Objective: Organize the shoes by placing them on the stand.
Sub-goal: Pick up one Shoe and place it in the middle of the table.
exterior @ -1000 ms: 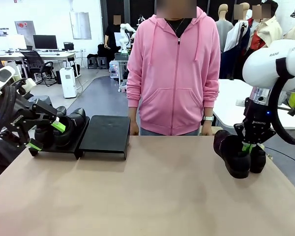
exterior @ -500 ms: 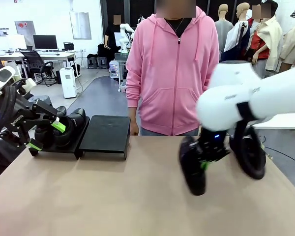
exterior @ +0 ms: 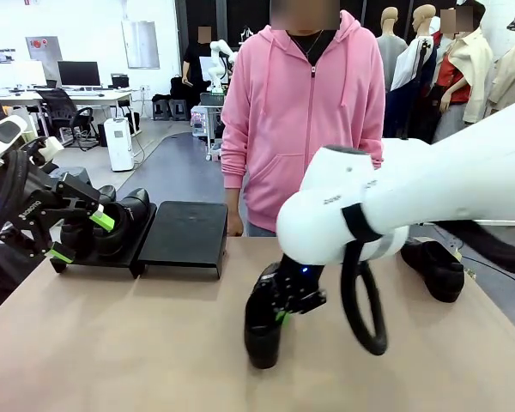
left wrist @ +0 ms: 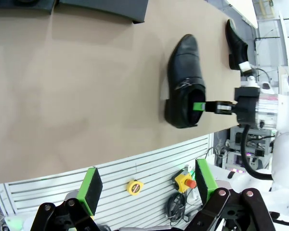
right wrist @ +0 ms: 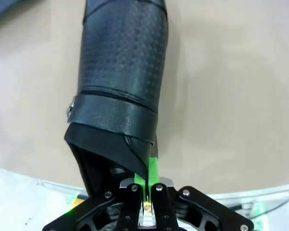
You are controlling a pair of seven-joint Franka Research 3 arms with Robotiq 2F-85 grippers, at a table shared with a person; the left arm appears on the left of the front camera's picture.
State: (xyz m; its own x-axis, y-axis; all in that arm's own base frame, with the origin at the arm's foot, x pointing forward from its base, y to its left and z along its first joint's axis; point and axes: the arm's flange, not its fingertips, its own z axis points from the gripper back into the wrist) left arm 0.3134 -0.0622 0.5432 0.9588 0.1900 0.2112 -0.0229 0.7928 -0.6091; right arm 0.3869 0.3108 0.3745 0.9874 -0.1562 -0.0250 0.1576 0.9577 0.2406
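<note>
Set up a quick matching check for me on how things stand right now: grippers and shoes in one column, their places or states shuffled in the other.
Things:
1. left gripper
2. right gripper
3. far-right shoe
4. two shoes

Places or states:
A. on the stand, left platform
B. shut on the rim of the mid-table shoe
C. open, nothing between its pads
D. lying on the table, unheld

Pairs: 1-C, 2-B, 3-D, 4-A.

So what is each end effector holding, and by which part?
Right end effector: a black shoe, pinched by the side rim of its opening. Left end effector: open, holding nothing.
</note>
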